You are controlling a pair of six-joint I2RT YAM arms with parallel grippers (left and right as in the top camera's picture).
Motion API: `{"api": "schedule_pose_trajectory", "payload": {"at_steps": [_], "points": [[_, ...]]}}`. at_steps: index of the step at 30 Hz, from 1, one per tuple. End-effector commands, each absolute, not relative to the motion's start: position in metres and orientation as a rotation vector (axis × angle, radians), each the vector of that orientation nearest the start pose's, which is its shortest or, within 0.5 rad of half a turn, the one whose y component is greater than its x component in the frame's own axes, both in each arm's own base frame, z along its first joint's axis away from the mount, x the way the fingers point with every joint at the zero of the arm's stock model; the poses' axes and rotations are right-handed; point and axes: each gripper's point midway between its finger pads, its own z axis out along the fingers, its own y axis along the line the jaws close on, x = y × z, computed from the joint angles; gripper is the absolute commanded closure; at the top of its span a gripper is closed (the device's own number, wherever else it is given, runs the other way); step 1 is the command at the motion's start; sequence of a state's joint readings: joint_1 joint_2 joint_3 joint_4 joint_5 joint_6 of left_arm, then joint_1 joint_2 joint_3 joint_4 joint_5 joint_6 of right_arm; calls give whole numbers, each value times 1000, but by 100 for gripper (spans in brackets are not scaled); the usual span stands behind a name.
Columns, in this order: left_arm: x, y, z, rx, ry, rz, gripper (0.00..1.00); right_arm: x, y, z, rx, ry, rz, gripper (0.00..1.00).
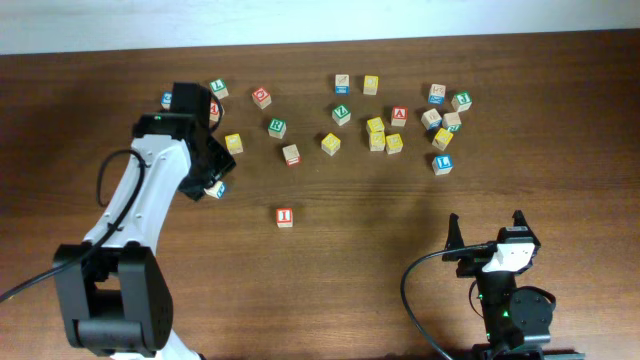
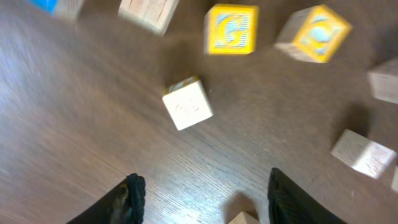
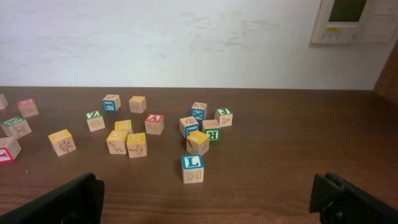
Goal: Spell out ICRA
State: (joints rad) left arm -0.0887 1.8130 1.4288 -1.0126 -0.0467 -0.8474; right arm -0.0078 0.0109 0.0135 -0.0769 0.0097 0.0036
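Your red I block (image 1: 285, 217) sits alone near the middle of the table, well apart from the red A block (image 1: 399, 114), which lies farther off and to the right. It should be light, stiff wood with smooth faces, so pinch two opposite flat sides. As a cube it has no long axis; the I faces up, its stroke running near to far. The left gripper (image 2: 205, 186) stands parted and clamps nothing. The right gripper (image 1: 486, 222) is spread wide and empty.

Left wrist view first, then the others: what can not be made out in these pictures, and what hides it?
Left wrist: the letter on the yellow block is smeared by motion blur; the bottom block is cut off by the lower edge.
Overhead: a red block is half hidden behind the left arm.
Right wrist: the edge block is cut off by the left edge.
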Motion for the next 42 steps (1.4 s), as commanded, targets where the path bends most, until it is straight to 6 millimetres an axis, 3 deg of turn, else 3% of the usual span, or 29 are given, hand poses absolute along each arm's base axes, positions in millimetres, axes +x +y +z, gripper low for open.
{"api": "schedule_pose_trajectory", "payload": {"at_steps": [1, 10, 13, 22, 28, 31, 36, 39, 42], "points": [[366, -24, 68, -1409, 2647, -69, 44, 246, -7, 156, 36, 1649, -17, 2], [381, 0, 47, -1411, 2498, 34, 51, 246, -7, 156, 36, 1648, -17, 2], [385, 0, 44, -1410, 2488, 25, 53, 246, -7, 156, 36, 1648, -17, 2], [384, -2, 5, -1434, 2552, 68, 55, 246, -7, 156, 36, 1649, -17, 2], [387, -2, 3, -1431, 2546, 64, 75, 246, -7, 156, 36, 1649, -17, 2], [387, -2, 3, -1415, 2555, 64, 76, 246, -7, 156, 36, 1649, -17, 2], [404, -11, 19, -1212, 2636, -5, 80, 246, -7, 156, 36, 1648, -17, 2], [426, -32, 46, -1011, 2674, -167, 82, 246, -7, 156, 36, 1648, -17, 2], [437, -59, 79, -865, 2669, -342, 83, 246, -7, 156, 36, 1649, -17, 2]]}}
